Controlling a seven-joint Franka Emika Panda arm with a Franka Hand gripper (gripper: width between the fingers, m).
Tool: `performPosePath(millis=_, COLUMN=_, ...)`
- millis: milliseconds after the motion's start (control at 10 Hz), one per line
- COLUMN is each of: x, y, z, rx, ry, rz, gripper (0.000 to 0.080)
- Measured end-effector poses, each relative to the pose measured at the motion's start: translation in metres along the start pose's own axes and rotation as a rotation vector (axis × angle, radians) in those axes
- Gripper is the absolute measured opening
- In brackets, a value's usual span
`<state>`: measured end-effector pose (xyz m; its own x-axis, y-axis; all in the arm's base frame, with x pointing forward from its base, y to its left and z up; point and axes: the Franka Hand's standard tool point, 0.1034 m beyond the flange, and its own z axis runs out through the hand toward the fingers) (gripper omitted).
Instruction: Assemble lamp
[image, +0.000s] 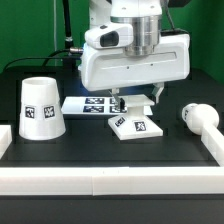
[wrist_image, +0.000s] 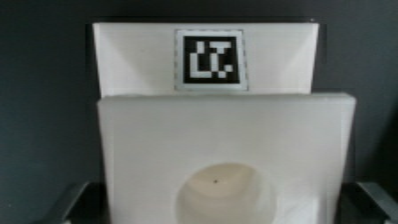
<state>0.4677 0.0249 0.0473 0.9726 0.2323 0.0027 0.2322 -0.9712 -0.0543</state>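
Observation:
The lamp base (image: 137, 126), a white pedestal with a square top and a wider tagged foot, stands on the black table just in front of the marker board. My gripper (image: 134, 104) hangs low over it, open. In the wrist view the base (wrist_image: 222, 120) fills the picture, with its round socket (wrist_image: 222, 190) near my gripper (wrist_image: 217, 208). A dark finger (wrist_image: 68, 205) stands just outside each side edge of the base, with a narrow gap. The tapered shade (image: 41, 108) stands upright at the exterior view's left. The round-headed bulb (image: 200, 118) lies on its side at the exterior view's right.
The marker board (image: 88, 104) lies flat behind the base, partly hidden by the arm. White rails (image: 110, 184) edge the table at the front and both sides. Green wall panels stand behind.

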Motion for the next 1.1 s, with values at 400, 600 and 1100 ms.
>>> performPosePath(millis=400, x=0.000, y=0.000, z=0.000, rx=0.000, ry=0.000, rz=0.000, gripper=0.0531)
performPosePath(millis=600, x=0.000, y=0.000, z=0.000, rx=0.000, ry=0.000, rz=0.000, gripper=0.0531)
performPosePath(millis=1100, x=0.071, y=0.007, z=-0.001, rx=0.004, ry=0.052, rz=0.034, gripper=0.0531)
